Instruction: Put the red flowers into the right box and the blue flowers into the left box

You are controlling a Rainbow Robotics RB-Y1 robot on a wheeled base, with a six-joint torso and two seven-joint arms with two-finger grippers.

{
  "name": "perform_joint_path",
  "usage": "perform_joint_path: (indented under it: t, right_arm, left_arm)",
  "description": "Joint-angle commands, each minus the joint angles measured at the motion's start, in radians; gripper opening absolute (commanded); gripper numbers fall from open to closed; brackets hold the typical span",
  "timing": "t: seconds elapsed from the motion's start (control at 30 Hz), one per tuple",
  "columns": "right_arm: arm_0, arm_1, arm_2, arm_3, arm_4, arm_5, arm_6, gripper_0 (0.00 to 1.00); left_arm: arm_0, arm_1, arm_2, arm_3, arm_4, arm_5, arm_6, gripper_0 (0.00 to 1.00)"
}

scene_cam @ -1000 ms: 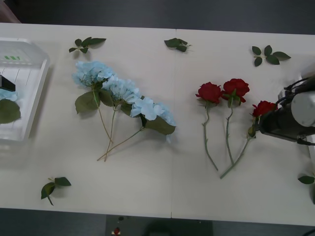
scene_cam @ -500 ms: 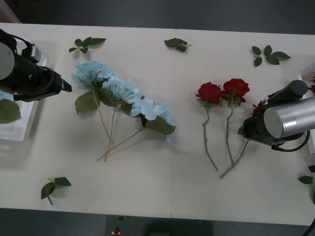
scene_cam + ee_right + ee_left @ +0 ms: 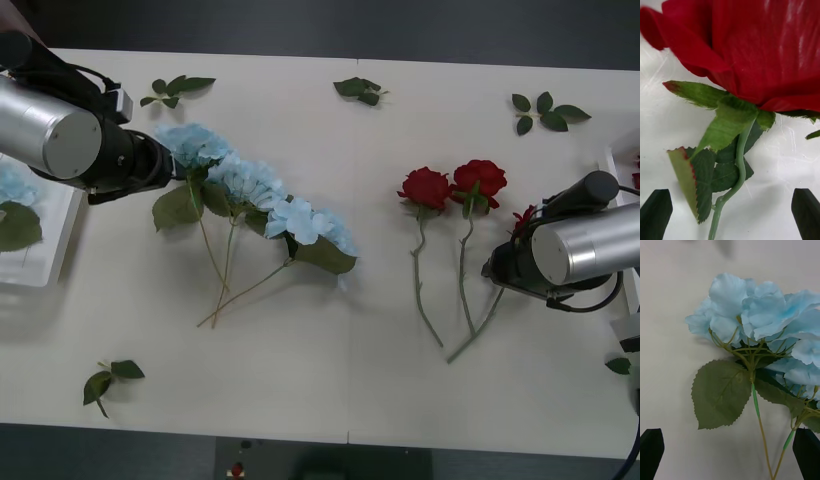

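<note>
Both claws hang open over flowers, nothing gripped yet: right claw (image 3: pixel 730 213) straddles a rose (image 3: pixel 763 52) stem, left claw (image 3: pixel 730 453) over a blue flower (image 3: pixel 763 326). Three roses and three blue ones lie loose on the worktop (image 3: pixel 350 380); one blue sits in the left box (image 3: pixel 45 262). Mostly undone, I'd say.

Both arms reach inward over the table, left pincer (image 3: pixel 730 453) and right pincer (image 3: pixel 730 213) spread wide.

The left gripper (image 3: pixel 730 455), jaws apart, hangs over the blue flowers (image 3: pixel 763 318) on the table (image 3: pixel 666 363).
</note>
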Motion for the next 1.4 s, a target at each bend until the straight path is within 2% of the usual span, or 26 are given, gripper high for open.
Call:
perform_joint_path:
  t: [0.03, 0.23, 0.5, 0.57, 0.7, 0.73, 0.83, 0.9, 1.07, 1.23, 1.3, 1.33, 1.37, 1.4]
  right_arm:
    - [0.009, 0.006, -0.005, -0.014, 0.005, -0.013, -0.004, 0.93]
    - [0.02, 0.006, -0.005, -0.014, 0.011, -0.026, -0.005, 0.92]
    - [0.027, 0.007, -0.005, -0.003, 0.011, -0.047, -0.004, 0.84]
    - [0.027, 0.007, -0.005, -0.001, 0.011, -0.047, -0.005, 0.75]
    - [0.029, 0.007, -0.005, 0.002, 0.01, -0.047, -0.01, 0.39]
    - [0.029, 0.007, -0.005, 0.005, 0.01, -0.05, -0.01, 0.24]
    - [0.029, 0.006, -0.005, 0.017, 0.007, -0.064, -0.01, 0.06]
    - [0.027, 0.007, -0.005, 0.031, 0.004, -0.081, -0.011, 0.0]
    - [0.027, 0.007, -0.01, 0.045, 0.002, -0.099, -0.013, 0.0]
    - [0.027, 0.006, -0.068, -0.047, 0.001, -0.015, -0.008, 0.0]
    - [0.027, 0.004, -0.094, -0.092, -0.002, 0.036, -0.005, 0.0]
    - [0.029, 0.001, -0.119, -0.139, -0.004, 0.086, -0.002, 0.0]
    - [0.027, 0.0, -0.128, -0.161, -0.005, 0.108, -0.002, 0.0]
    - [0.027, -0.003, -0.143, -0.196, -0.008, 0.143, -0.001, 0.0]
  left_arm:
    - [-0.043, -0.01, -0.037, 0.022, -0.03, -0.074, 0.044, 1.0]
    - [-0.08, -0.05, -0.103, 0.143, -0.054, -0.194, 0.036, 1.0]
    - [-0.121, -0.083, -0.169, 0.255, -0.077, -0.232, 0.03, 1.0]
    - [-0.129, -0.084, -0.194, 0.276, -0.085, -0.237, 0.03, 1.0]
    - [-0.14, -0.087, -0.24, 0.322, -0.085, -0.27, 0.03, 1.0]
    - [-0.141, -0.087, -0.258, 0.338, -0.085, -0.293, 0.031, 1.0]
    - [-0.14, -0.087, -0.275, 0.358, -0.083, -0.327, 0.033, 1.0]
    - [-0.14, -0.087, -0.275, 0.362, -0.083, -0.327, 0.033, 1.0]
    - [-0.14, -0.095, -0.275, 0.362, -0.082, -0.327, 0.034, 1.0]
    - [-0.14, -0.095, -0.275, 0.362, -0.082, -0.327, 0.034, 0.99]
    - [-0.138, -0.096, -0.275, 0.362, -0.082, -0.327, 0.034, 0.87]
    - [-0.138, -0.096, -0.275, 0.362, -0.082, -0.327, 0.036, 0.73]
    - [-0.14, -0.098, -0.275, 0.362, -0.082, -0.327, 0.036, 0.67]
    - [-0.14, -0.096, -0.275, 0.362, -0.082, -0.327, 0.036, 0.5]
